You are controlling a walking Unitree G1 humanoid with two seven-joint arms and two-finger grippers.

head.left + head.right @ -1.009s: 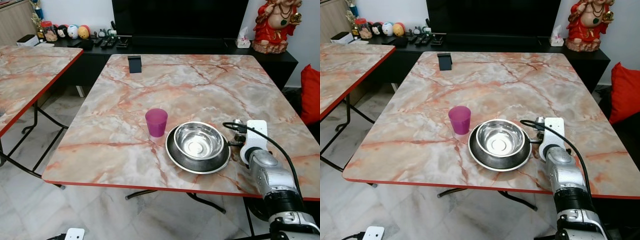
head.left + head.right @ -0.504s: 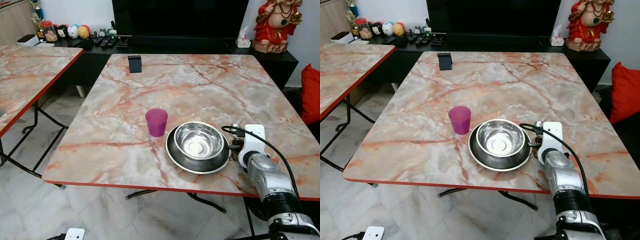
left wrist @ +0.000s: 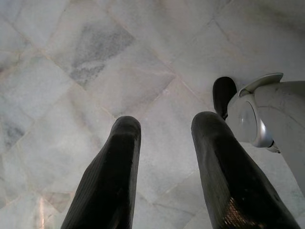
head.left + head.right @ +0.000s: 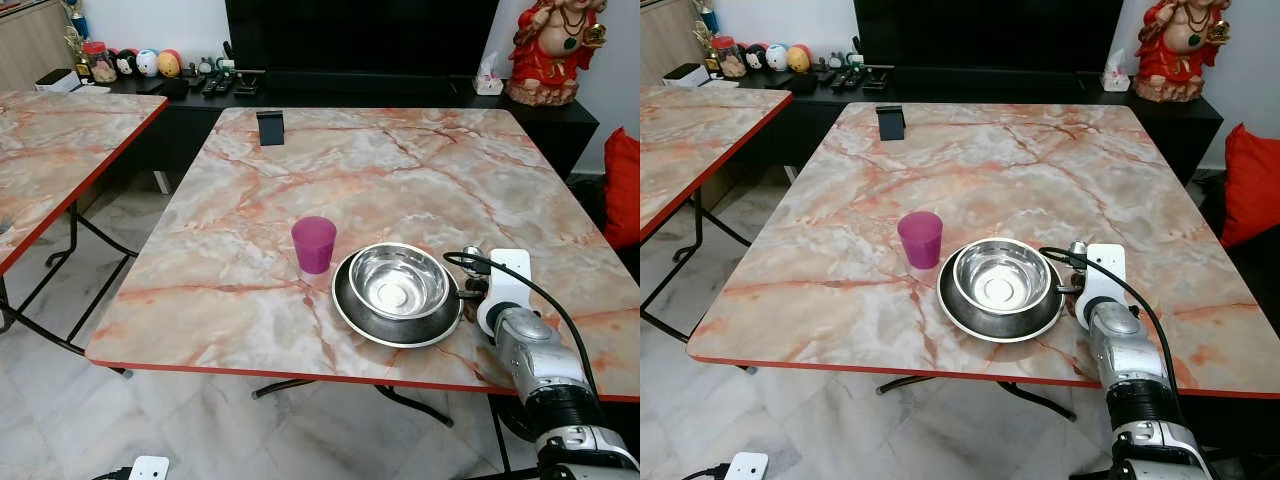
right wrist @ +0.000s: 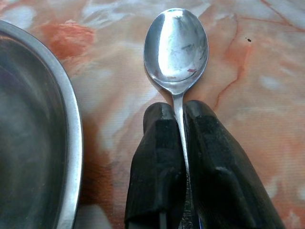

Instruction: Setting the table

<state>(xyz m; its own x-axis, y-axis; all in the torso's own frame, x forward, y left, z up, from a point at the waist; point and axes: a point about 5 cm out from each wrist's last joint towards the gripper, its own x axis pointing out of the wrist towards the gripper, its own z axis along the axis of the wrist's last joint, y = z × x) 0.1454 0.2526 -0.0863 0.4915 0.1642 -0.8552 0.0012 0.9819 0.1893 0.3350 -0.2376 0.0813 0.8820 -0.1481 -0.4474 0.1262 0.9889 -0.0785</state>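
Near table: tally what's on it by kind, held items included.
cup: 1
bowl: 1
plate: 1, under the bowl
spoon: 1, pinched in the right gripper beside the plate
black stand: 1, at the far edge
Total: 5

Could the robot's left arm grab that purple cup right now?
Probably not as it stands: the left gripper hangs low over the floor, fingers apart, while the purple cup sits up on the table; nothing crowds the cup's left side.
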